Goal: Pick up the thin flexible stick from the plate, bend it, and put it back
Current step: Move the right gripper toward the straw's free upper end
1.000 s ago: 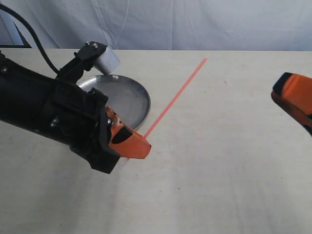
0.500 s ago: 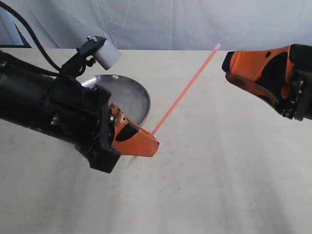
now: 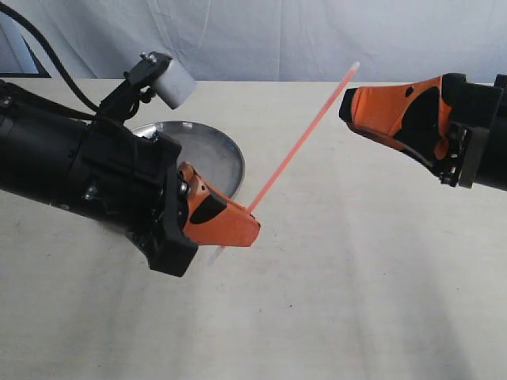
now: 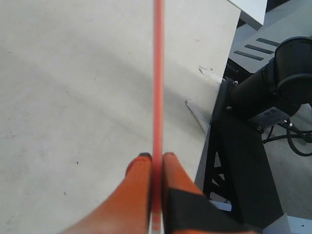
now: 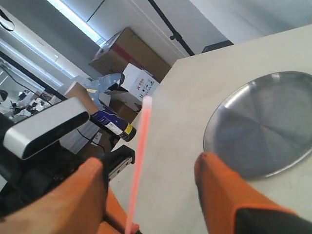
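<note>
The round, shiny silver metal plate lies empty near the tabletop's far left corner. The left gripper pinches the low end of the thin pinkish-red flexible stick, which slants above mid-table. The right gripper, fingers spread, has come in from the right edge to just beside the stick's tip. Bending looks to be next.

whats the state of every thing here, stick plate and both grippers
thin flexible stick: straight, not bent, lifted off the plate, tilted upward, clamped at its lower end
plate: flat on the table, nothing seen in it
left gripper: shut on the stick's lower end
right gripper: open, fingers either side of the stick's upper part in its wrist view, not gripping
</note>
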You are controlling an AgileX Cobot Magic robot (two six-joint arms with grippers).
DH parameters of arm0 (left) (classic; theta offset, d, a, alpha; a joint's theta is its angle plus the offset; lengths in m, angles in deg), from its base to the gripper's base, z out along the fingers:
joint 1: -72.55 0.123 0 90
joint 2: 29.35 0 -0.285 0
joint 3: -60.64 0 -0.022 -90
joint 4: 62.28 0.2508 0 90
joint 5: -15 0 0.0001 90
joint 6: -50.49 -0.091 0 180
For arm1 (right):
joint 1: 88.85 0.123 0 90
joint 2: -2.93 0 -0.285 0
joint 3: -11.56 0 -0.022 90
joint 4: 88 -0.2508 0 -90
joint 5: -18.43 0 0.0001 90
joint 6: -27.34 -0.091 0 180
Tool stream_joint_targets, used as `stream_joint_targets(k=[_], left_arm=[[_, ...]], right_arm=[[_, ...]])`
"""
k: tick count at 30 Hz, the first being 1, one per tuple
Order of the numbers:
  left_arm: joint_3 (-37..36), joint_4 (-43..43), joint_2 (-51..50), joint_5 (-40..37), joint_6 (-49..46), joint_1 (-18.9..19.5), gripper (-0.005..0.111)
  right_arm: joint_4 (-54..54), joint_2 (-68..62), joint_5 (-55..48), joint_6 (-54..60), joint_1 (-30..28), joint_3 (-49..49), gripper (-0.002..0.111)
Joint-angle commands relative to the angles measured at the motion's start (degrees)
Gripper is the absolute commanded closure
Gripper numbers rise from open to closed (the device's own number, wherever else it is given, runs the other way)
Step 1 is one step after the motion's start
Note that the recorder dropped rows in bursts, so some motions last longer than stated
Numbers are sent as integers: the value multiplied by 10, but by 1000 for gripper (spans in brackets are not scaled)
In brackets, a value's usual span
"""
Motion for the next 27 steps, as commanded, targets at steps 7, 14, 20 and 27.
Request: stream_joint_targets(k=[7, 14, 20, 27], left_arm=[[-3, -38, 4, -34, -21, -3, 107], [-3, -42, 4, -36, -27, -3, 107], [-3, -70, 4, -48, -64, -3, 107], [-3, -72, 4, -83, -80, -3, 107]], right_arm=[[-3, -2, -14, 21, -1, 4, 55], [-3, -2, -30, 23, -1, 20, 55], [-3, -2, -28, 26, -1, 25, 55], [-3, -2, -25, 36, -1, 24, 55]])
